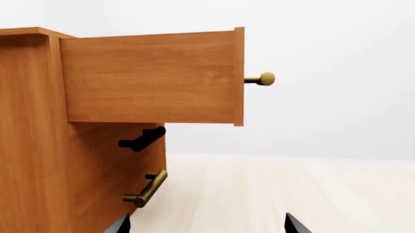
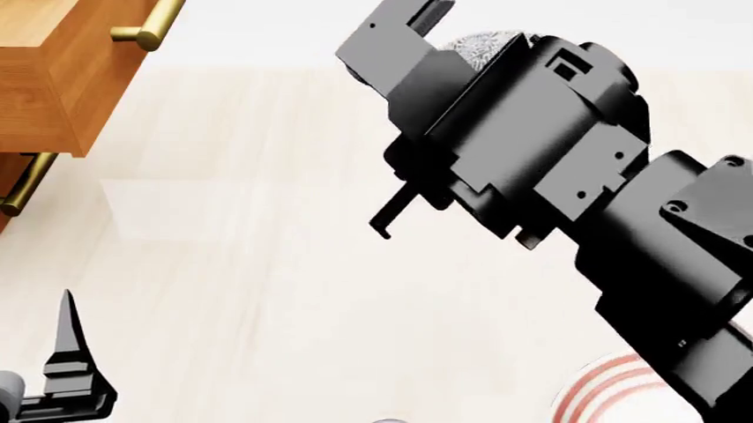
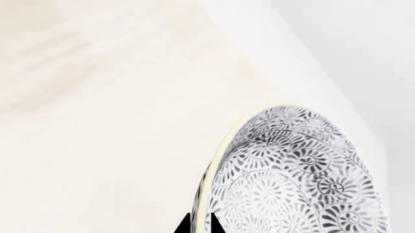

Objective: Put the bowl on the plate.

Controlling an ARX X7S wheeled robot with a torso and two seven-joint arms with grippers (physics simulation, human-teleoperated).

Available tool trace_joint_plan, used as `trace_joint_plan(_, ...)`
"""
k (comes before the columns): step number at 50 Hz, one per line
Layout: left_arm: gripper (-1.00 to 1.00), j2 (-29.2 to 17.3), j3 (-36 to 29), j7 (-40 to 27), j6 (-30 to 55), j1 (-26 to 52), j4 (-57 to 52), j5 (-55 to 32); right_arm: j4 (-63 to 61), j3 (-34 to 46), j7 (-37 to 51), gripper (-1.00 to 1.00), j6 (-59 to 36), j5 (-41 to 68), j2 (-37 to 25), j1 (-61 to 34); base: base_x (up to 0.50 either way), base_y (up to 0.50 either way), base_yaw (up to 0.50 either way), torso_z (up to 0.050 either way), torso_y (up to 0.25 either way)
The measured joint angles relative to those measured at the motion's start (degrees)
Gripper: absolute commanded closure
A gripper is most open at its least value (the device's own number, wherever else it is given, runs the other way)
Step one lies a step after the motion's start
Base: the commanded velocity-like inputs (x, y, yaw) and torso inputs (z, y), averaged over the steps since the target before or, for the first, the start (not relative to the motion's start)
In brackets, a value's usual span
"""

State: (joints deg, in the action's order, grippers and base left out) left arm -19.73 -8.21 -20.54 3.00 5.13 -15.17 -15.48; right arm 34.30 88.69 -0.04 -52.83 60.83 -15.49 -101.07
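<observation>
The bowl (image 3: 292, 179), white with a dense grey-blue floral pattern and a pale rim, is held up in the air and tilted on its side. My right gripper (image 3: 199, 226) is shut on its rim, one fingertip inside and one outside. In the head view the bowl (image 2: 488, 48) peeks out behind the raised right arm (image 2: 530, 132). Only an edge of the plate (image 2: 600, 388), with its red rings, shows low at the right, below the arm. My left gripper (image 1: 207, 225) is open and holds nothing. One of its fingers (image 2: 69, 339) shows at the lower left.
A wooden cabinet (image 1: 32, 145) stands at the left with its top drawer (image 1: 152, 77) pulled out and a brass knob (image 1: 266, 78) on its front. Below it are a black handle (image 1: 143, 138) and a brass handle (image 1: 147, 189). Pale floor (image 2: 259, 264) lies underneath.
</observation>
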Motion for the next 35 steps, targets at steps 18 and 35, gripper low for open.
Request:
trace_joint_plan(18, -1.0, -0.09, -0.31, -0.1, -0.16, 0.2, 0.22, -0.25, -12.6, 3.53, 7.66, 1.0, -11.9, 0.71, -5.27, -5.64, 0.0, 0.0, 0.0, 0.0, 0.0)
trace_joint_plan(35, -1.0, -0.22, -0.76, -0.33, -0.13, 0.26, 0.1, -0.19, -25.4, 1.57, 17.01, 1.0, -21.63, 7.25, -12.73, -7.45, 0.0, 0.0, 0.0, 0.0, 0.0)
